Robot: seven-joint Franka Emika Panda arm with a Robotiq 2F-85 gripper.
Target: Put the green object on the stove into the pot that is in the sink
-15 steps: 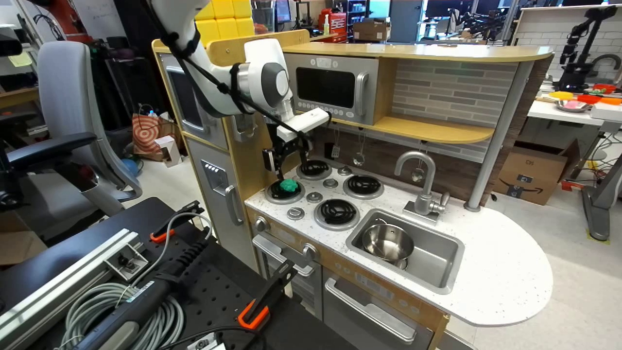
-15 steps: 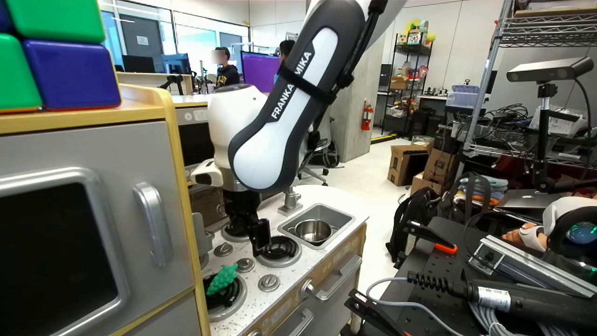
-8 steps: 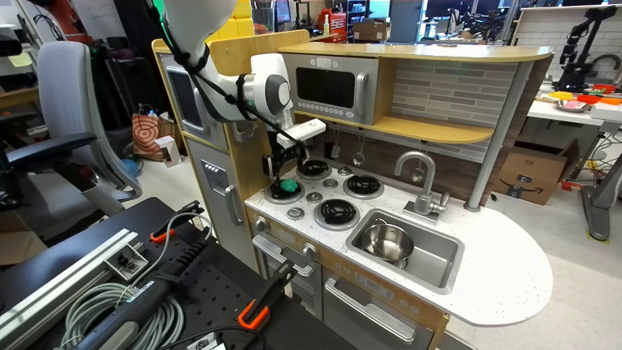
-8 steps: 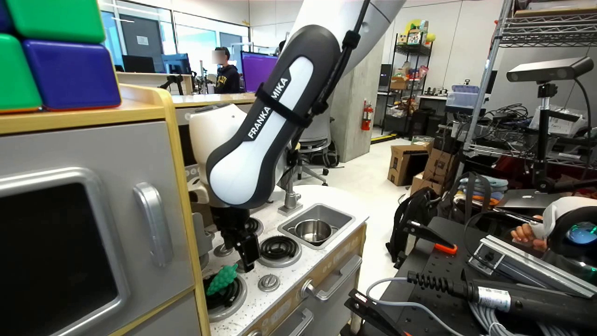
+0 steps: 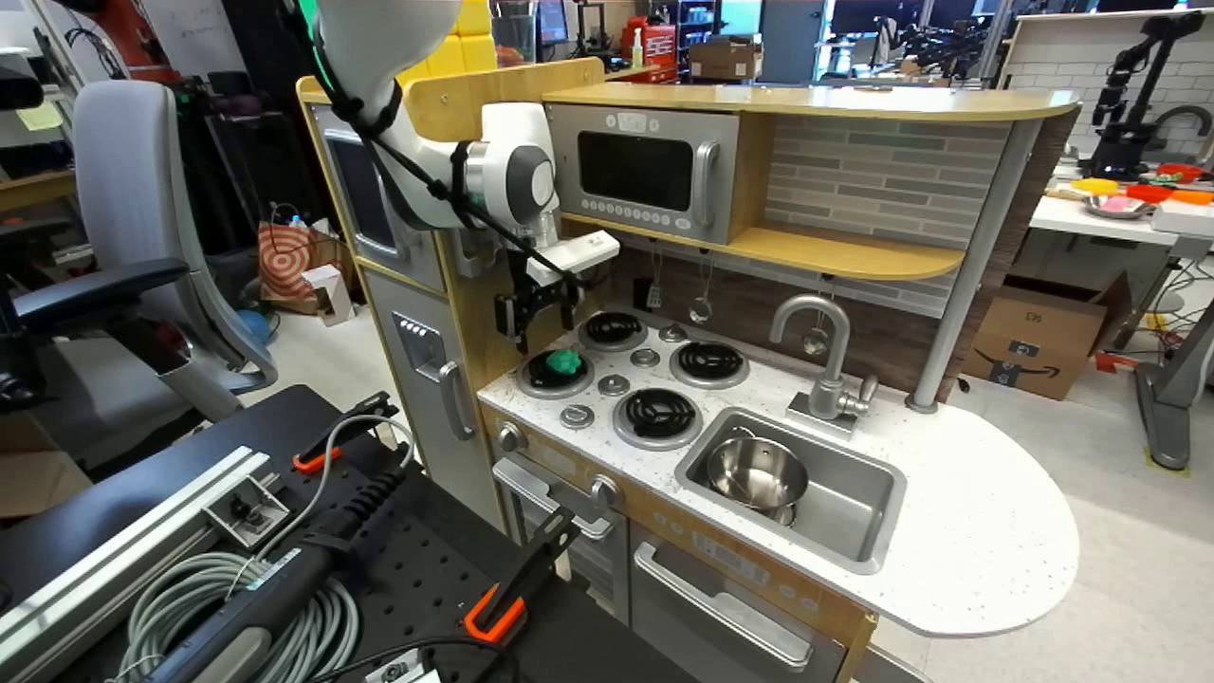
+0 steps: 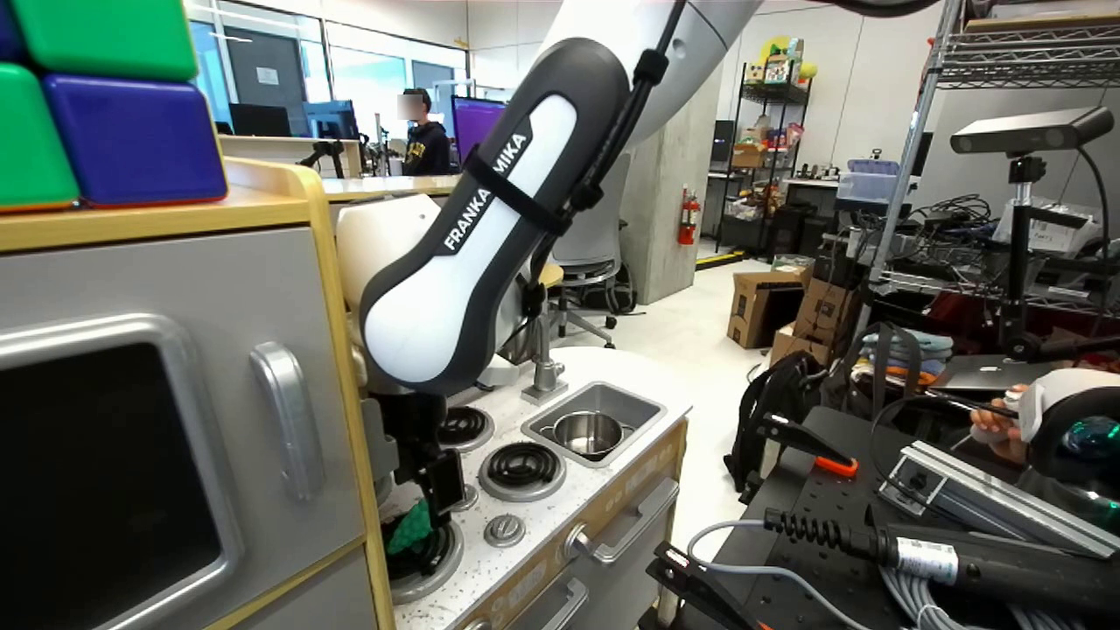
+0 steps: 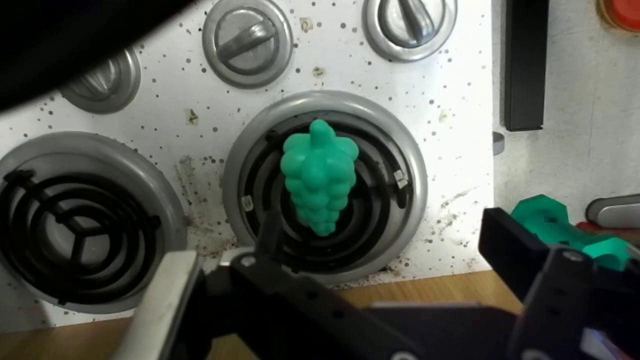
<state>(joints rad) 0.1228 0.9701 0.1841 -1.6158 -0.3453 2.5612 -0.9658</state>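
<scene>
The green object [image 5: 563,361], shaped like a bunch of grapes, lies on a burner of the white stove [image 5: 654,377], close to the tall cabinet. It also shows in the wrist view [image 7: 320,175], and in an exterior view [image 6: 409,530] partly behind a finger. My gripper [image 5: 544,334] is just above and beside that burner. In the wrist view the gripper [image 7: 385,230] is open, its fingers wide apart with nothing between them; the object lies ahead, nearer the left finger. The silver pot [image 5: 759,471] stands in the steel sink [image 5: 868,531], and both show in both exterior views.
The tall cabinet [image 5: 493,313] stands right beside my gripper. Stove knobs [image 5: 577,415] stick up between burners. A microwave [image 5: 645,171] and the curved faucet [image 5: 835,356] rise behind. Another faceted green piece [image 7: 537,212] lies beyond the stove's edge in the wrist view.
My gripper has moved toward the cabinet, over the green object's burner, leftward in both exterior views. In an exterior view it now overlaps the object. The green object and pot have not moved.
</scene>
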